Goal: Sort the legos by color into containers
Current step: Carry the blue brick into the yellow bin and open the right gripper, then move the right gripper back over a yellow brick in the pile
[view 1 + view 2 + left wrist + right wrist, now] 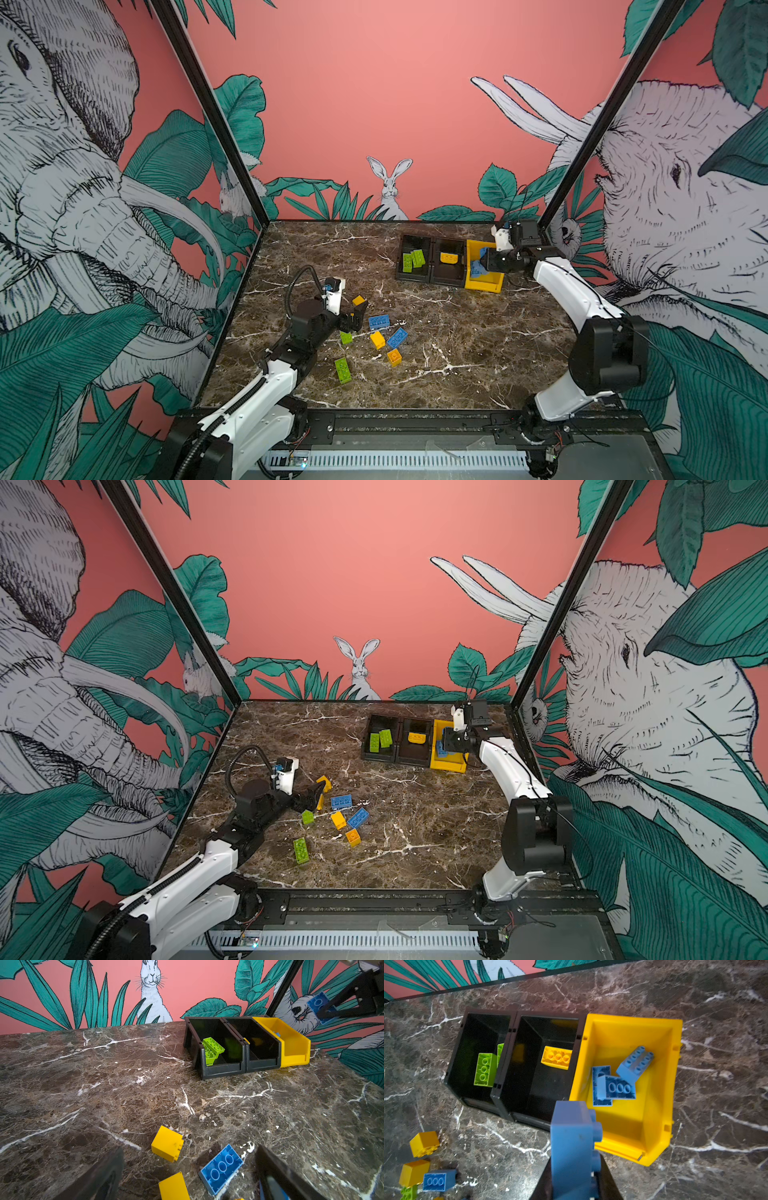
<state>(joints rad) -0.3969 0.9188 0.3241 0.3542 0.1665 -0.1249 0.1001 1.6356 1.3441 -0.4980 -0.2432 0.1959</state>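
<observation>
Blue brick [574, 1142] pinched in the right gripper [484, 262], poised over the yellow bin [660, 1105] at the marble table's [457, 353] far right corner, presumably because blue bricks [617, 1086] collect there. Left gripper [354, 319], jaws spread, hovers above loose legos [379, 322] nearer the left edge. The right wrist view shows the bin's contents plainly; the left wrist view shows the brick raised above its rim.

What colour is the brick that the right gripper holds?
Blue brick, clearest in the right wrist view.

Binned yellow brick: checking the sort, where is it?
In both top views the yellow brick lies inside the middle black bin, left of the yellow bin.
</observation>
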